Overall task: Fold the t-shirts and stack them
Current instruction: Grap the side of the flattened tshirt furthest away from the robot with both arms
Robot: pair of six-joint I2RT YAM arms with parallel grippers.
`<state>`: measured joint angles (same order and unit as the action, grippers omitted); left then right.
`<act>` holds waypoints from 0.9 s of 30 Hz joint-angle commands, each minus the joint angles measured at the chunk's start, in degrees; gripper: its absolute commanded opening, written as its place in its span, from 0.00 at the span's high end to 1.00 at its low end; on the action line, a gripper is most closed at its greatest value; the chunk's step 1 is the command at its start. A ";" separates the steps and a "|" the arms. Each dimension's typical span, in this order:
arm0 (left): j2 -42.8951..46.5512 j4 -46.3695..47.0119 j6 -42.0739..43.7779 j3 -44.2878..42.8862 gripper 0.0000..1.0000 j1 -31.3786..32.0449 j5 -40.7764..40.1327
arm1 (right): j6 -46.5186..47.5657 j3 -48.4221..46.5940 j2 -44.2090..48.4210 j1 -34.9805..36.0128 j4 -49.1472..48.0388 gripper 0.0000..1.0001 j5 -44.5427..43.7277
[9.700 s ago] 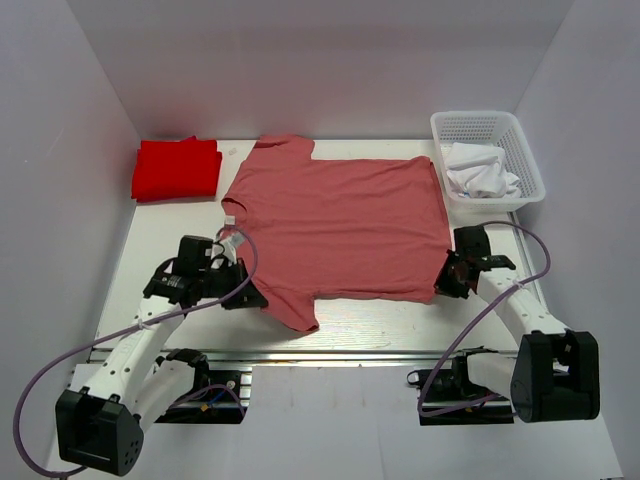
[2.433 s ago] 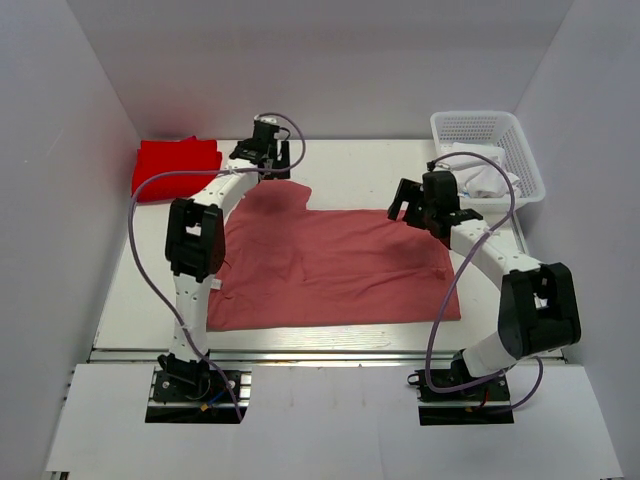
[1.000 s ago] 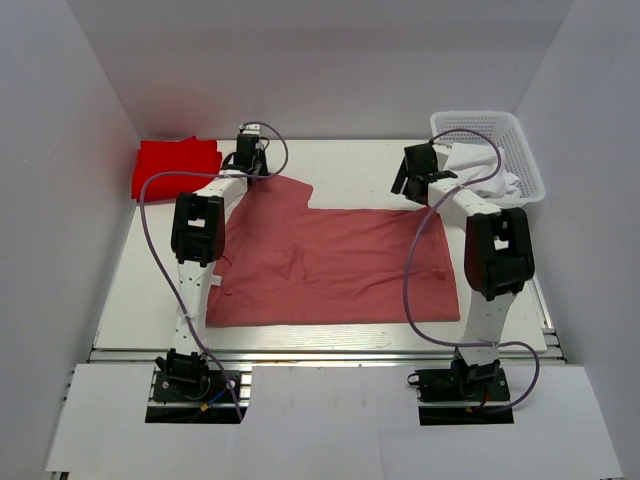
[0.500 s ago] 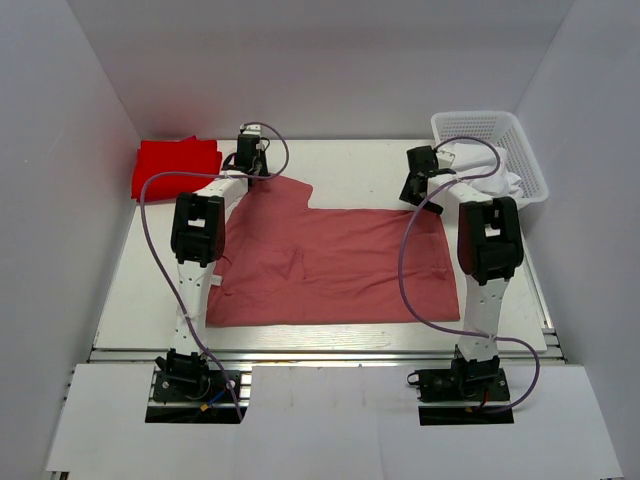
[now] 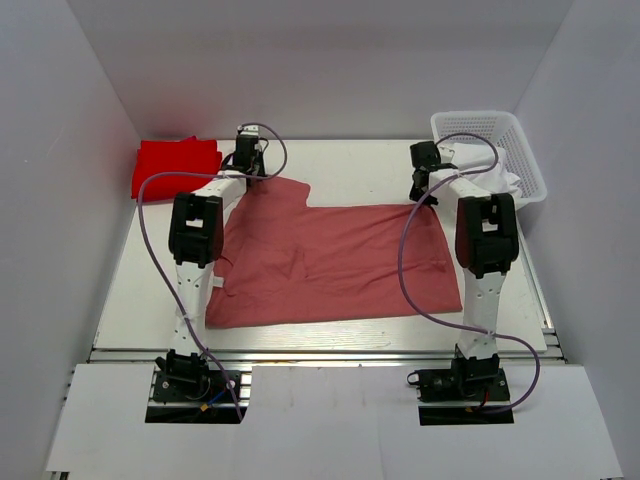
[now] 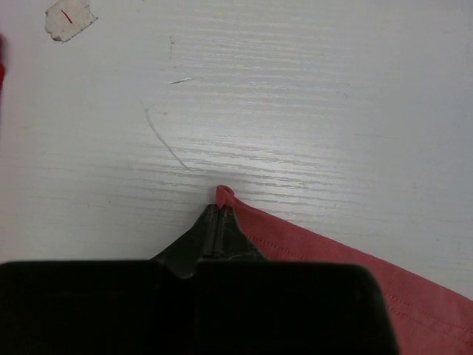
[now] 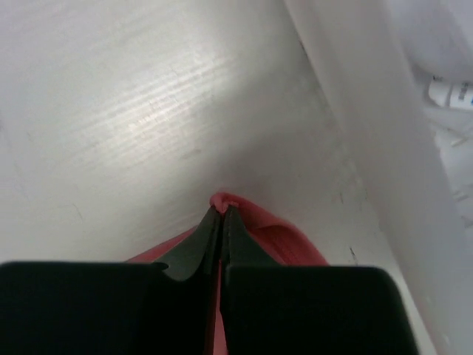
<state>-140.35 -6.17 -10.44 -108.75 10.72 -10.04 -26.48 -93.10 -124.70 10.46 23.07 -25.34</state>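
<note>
The dusty rose-pink t-shirt point(image 5: 330, 265) lies folded in half on the table, its doubled edges toward the back. My left gripper point(image 5: 248, 170) is at its far left corner, shut on a pinch of pink cloth point(image 6: 225, 197). My right gripper point(image 5: 421, 192) is at the far right corner, shut on a pinch of pink cloth point(image 7: 229, 201). Both arms are stretched far forward over the shirt. The bright red t-shirt point(image 5: 177, 167) lies folded at the back left, just left of the left gripper.
A white mesh basket point(image 5: 520, 150) with white cloth inside stands at the back right, close beside the right gripper; its wall point(image 7: 369, 111) fills the right of the right wrist view. White walls enclose the table point(image 5: 350, 165).
The spread shirt has been folded in half, its near edge carried to the back. In the last second the right gripper moved slightly right and back, pulling its corner taut; the left has just begun to move.
</note>
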 commanded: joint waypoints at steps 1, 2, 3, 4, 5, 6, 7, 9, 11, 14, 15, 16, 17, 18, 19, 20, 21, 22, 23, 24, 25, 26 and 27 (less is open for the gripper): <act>3.07 -0.42 1.38 -4.62 1.00 -0.79 -0.06 | 2.31 -5.94 -1.50 -0.18 -1.89 1.00 -0.76; 2.55 -1.20 1.38 -6.98 1.00 -1.31 -0.06 | 3.01 -7.52 -1.68 -0.18 -1.71 1.00 -1.02; 1.93 -1.21 1.91 -7.96 1.00 -1.32 -0.06 | 3.45 -8.14 -1.86 -0.18 -1.71 1.00 -1.37; 1.93 -1.21 1.91 -8.75 1.00 -1.84 -0.06 | 3.71 -8.50 -1.77 -0.18 -1.80 1.00 -1.55; 1.93 -1.21 2.69 -9.37 1.00 -1.84 -0.06 | 4.76 -9.72 -1.60 -0.18 -1.97 1.00 -1.20; 2.80 -0.60 2.70 -9.38 1.00 -1.84 0.54 | 4.94 -9.82 -1.16 -0.18 -2.59 1.00 -1.37; 3.59 0.10 3.40 -8.68 1.00 -1.84 1.25 | 5.38 -9.47 -0.81 -0.26 -2.94 1.00 -0.94; 5.69 2.38 4.45 -6.05 1.00 -1.84 2.74 | 6.35 -9.21 0.16 0.00 -3.73 1.00 -0.50; 9.20 5.64 5.16 -1.58 1.00 -1.84 4.41 | 7.05 -8.25 1.21 0.09 -4.17 1.00 0.29; 12.81 7.49 7.00 3.27 1.00 -1.84 7.05 | 7.76 -6.32 2.62 0.35 -5.66 1.00 1.44; 13.61 8.54 7.79 4.59 1.00 -1.84 7.75 | 7.93 -5.78 3.06 0.26 -5.93 1.00 2.57; 14.49 9.07 7.80 7.21 1.00 -1.84 8.72 | 8.37 -5.43 3.85 0.26 -6.45 1.00 2.75; 15.36 10.29 8.76 8.63 1.00 -1.32 9.25 | 8.29 -4.64 4.29 0.18 -6.46 1.00 2.93; 17.46 11.09 9.46 10.21 1.00 -1.32 9.25 | 8.29 -4.20 4.47 0.26 -6.46 1.00 2.93; 18.53 11.79 10.43 13.27 1.00 -0.71 9.25 | 8.46 -3.41 5.25 0.26 -6.72 1.00 2.93; 19.67 13.02 10.44 14.78 1.00 -0.70 9.86 | 8.20 -1.93 5.44 0.18 -6.98 1.00 3.02; 20.90 13.55 10.44 16.27 1.00 -0.70 10.39 | 8.37 -1.30 6.92 0.26 -7.33 1.00 3.11; 23.43 13.56 10.44 19.33 1.00 -0.70 11.18 | 8.46 -0.16 7.45 0.18 -7.34 1.00 3.11; 24.76 14.86 9.65 21.02 1.00 -0.70 11.19 | 8.29 1.33 8.07 0.26 -8.03 1.00 3.45; 26.26 14.88 9.04 24.43 1.00 -0.70 11.19 | 8.37 2.30 9.99 0.35 -8.39 1.00 3.89; 27.66 15.40 9.03 26.11 1.00 -0.70 11.19 | 8.29 4.05 10.88 0.35 -8.74 1.00 3.81; 30.81 15.40 8.25 27.87 1.00 -0.70 11.19 | 8.63 5.02 11.58 0.26 -9.96 1.00 4.33; 32.41 16.19 8.24 31.37 1.00 -0.70 11.88 | 8.64 7.73 13.76 0.44 -10.58 1.00 4.69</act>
<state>-116.18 6.46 -1.76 -82.13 9.96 -0.36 -18.83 -88.90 -116.88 10.61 16.23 -21.61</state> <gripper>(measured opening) 0.011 0.012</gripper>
